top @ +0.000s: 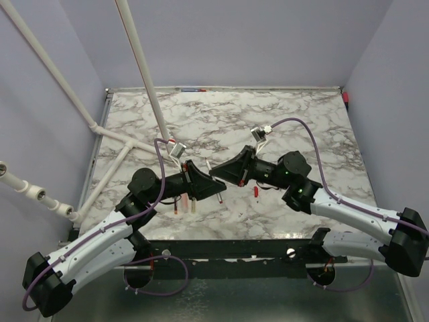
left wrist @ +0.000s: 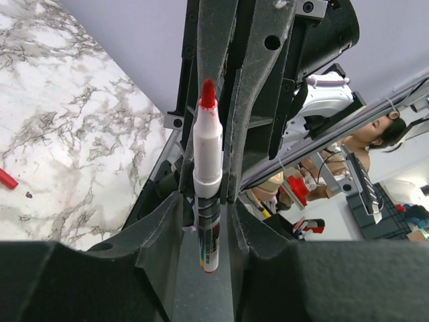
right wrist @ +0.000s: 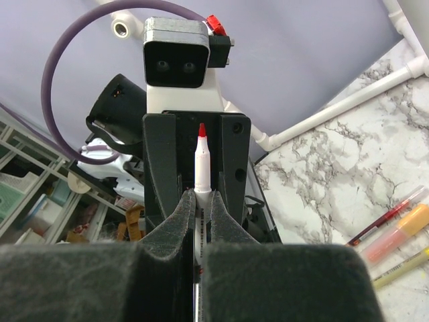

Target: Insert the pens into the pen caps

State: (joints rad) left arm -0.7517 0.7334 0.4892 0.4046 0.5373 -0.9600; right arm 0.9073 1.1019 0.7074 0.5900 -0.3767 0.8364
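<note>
The right tool (right wrist: 201, 204) is clamped on a white-barrelled pen with a bare red felt tip (left wrist: 208, 154), holding it level, tip towards the back, above the grey-veined white marble worktop (top: 301, 127). The left tool (left wrist: 208, 221) sits narrow around the tail half of the barrel; I cannot tell whether its pads touch yet.

This looks like a hand-over. Done well, the left closes squarely on the barrel, further from the tip than the right's grip and clear of the felt, before the right lets go, so the pen neither tips nor drops.

A short red plastic cap (top: 257, 192) lies on the worktop just right of the meeting point, close by the right arm. The loose red, orange and yellow pens (right wrist: 395, 225) lie beneath the left tool, near the front edge. Bare marble behind both tools leaves swinging room; the white pipe frame (top: 127, 144) at left comes close to the left tool.
</note>
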